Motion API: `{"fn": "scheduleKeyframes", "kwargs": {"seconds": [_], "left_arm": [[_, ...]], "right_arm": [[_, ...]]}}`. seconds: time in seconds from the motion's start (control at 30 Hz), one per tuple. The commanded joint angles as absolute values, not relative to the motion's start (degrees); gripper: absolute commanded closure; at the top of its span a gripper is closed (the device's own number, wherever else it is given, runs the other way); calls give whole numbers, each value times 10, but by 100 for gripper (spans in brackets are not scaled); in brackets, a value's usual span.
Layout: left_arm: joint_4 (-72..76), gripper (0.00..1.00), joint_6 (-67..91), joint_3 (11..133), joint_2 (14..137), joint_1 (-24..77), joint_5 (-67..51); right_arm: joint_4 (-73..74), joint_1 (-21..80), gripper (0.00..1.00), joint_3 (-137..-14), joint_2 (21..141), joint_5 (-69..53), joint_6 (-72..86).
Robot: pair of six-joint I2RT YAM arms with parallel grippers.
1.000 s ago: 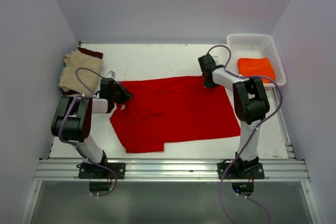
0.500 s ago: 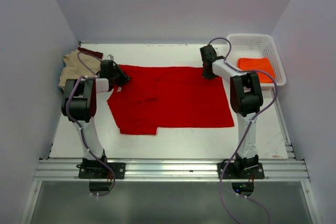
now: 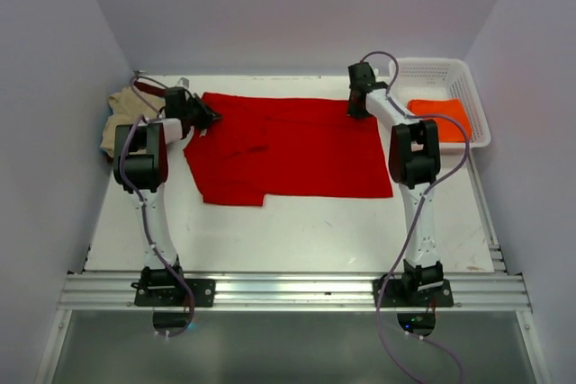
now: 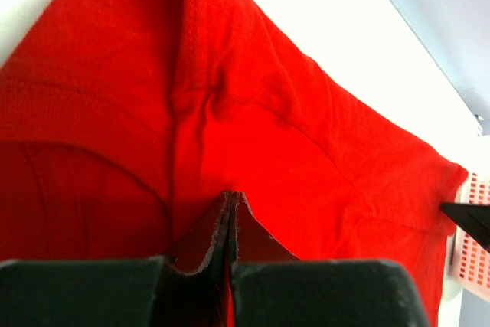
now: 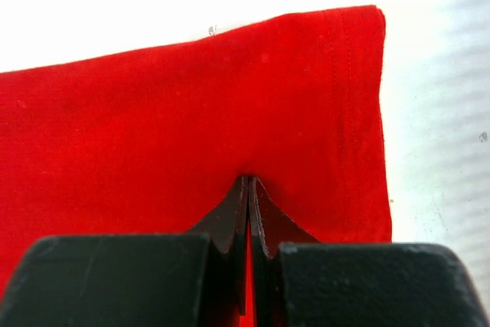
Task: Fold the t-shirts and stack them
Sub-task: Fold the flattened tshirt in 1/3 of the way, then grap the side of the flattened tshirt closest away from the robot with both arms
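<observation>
Red tee (image 3: 297, 150): spread on the counter (image 3: 297, 231) left of the basket (image 3: 432, 62), its far right corner just beside the basket's near left corner.
Left pincer (image 3: 205, 117): pressed together, pinching the red tee at the far corner farthest from the basket; the wrist view shows cloth bunched at the tips.
Right pincer (image 3: 357, 114): pressed together, pinching the red tee's far hem just left of the basket.
Step in hand: probably sliding the whole red tee across the counter toward the back wall before the first fold.
Doing it well: keep both pincers level and move them evenly toward the back wall, so the far hem lies straight. Keep the cloth on the counter when letting go. The end away from the basket looks doubled over and likely needs smoothing.
Edges: the right pincer works close to the basket wall, so a sideways pull could nudge it.
Open room: bare counter nearer than the basket, in front of the red tee.
Others: orange tee (image 3: 438, 114) inside the basket; tan tee (image 3: 117, 123) well apart from the basket, at the far left.
</observation>
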State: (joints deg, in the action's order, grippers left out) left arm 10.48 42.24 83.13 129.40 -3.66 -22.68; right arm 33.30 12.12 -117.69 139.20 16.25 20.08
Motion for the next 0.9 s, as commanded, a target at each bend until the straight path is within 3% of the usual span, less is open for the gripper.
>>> {"fn": "scheduleKeyframes", "kwargs": {"seconds": [0.0,0.03,0.1,0.13,0.17,0.2,0.23,0.33,0.53,0.6,0.67,0.87], "left_arm": [[212,100,421,780,1230,-54,-262],[245,100,424,761,1208,-56,-275],[301,98,424,720,1140,-57,-279],[305,92,422,704,1116,-57,-272],[306,77,418,696,1067,-57,-267],[288,72,411,688,1040,-57,-261],[271,67,407,679,1012,-56,-239],[179,53,391,610,862,-44,-196],[-77,49,344,508,720,44,-98],[-98,50,356,437,673,46,-105],[-103,49,369,364,618,47,-103],[-91,47,438,238,489,47,-63]], "right_arm": [[245,116,100,-1086,1321,126,199],[205,118,100,-1050,1293,120,196],[101,118,82,-958,1211,119,193],[77,118,71,-935,1187,120,189],[57,119,66,-914,1161,120,189],[44,119,60,-888,1122,117,188],[46,119,44,-877,1099,113,188],[68,125,24,-832,1017,97,194],[146,172,16,-703,890,89,210],[177,189,14,-650,847,102,217],[186,192,2,-611,808,82,234],[189,192,1,-492,706,62,255]]}}
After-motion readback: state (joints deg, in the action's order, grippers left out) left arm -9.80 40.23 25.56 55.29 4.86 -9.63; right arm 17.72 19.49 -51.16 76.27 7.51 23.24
